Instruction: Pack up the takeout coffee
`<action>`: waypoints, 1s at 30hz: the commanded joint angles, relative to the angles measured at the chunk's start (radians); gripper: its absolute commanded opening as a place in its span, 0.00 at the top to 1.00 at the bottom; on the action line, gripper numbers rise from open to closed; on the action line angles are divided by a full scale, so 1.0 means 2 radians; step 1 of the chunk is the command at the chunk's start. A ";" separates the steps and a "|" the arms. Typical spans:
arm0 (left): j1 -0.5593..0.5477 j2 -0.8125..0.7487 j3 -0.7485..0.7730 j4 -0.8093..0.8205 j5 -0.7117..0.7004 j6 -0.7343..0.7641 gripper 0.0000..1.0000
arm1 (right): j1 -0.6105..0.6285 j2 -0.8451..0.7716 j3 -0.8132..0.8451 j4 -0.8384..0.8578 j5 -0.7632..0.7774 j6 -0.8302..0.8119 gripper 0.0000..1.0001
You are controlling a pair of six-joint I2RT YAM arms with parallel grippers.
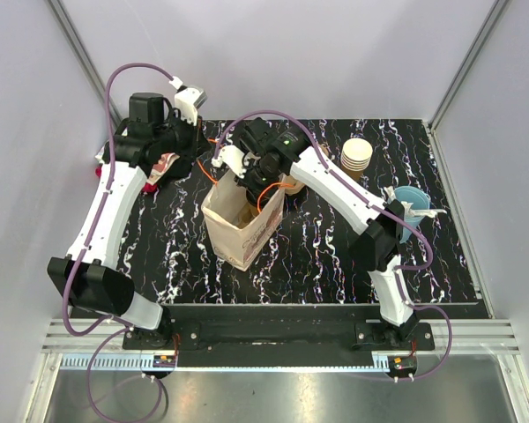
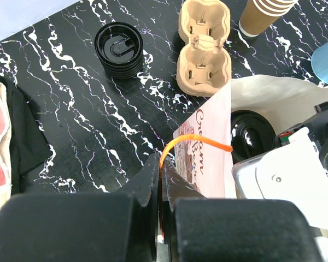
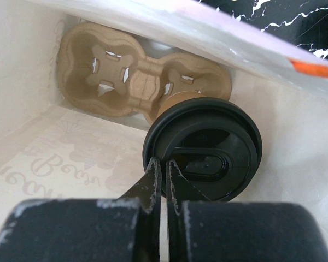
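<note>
Step in hand: setting the cup down inside the bag

- Paper bag (image 1: 247, 238) stands at table centre, mouth up and open.
- Left gripper (image 2: 160, 166) is clenched on the bag's orange handle (image 2: 199, 141), at about 11 o'clock of the bag in the overhead view. I judge it is steadying the mouth.
- Right gripper (image 3: 164, 166) reaches down through the mouth from 1 o'clock. Its fingers are pinched tight on the rim of the black lid, at the lid's 8 o'clock in the right wrist view, one outside the rim and one inside.
- Takeout coffee (image 3: 208, 147) is inside the bag, below its top edge, lid up. A sliver of brown cup wall shows at the lid's 11 o'clock.
- Cup carrier (image 3: 131, 82) lies deeper in the bag, at 10 o'clock of the lid.
- Cup base is hidden by the lid, so I cannot tell whether it is seated or hanging.

Next move, as judged:
- Ease down until the cup sits upright in or beside the carrier.
- Let go, then lift straight out, clear of bag wall and handle.

Risk: with a rim-only pinch the cup may tilt or the lid pop off
</note>
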 commanded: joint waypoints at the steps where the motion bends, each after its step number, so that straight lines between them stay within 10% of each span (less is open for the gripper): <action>1: 0.003 -0.018 -0.001 0.029 -0.001 -0.005 1.00 | -0.002 -0.002 0.002 0.014 0.001 -0.004 1.00; 30: 0.003 -0.021 -0.004 0.030 0.009 -0.008 1.00 | -0.010 -0.025 -0.044 0.082 0.014 0.014 1.00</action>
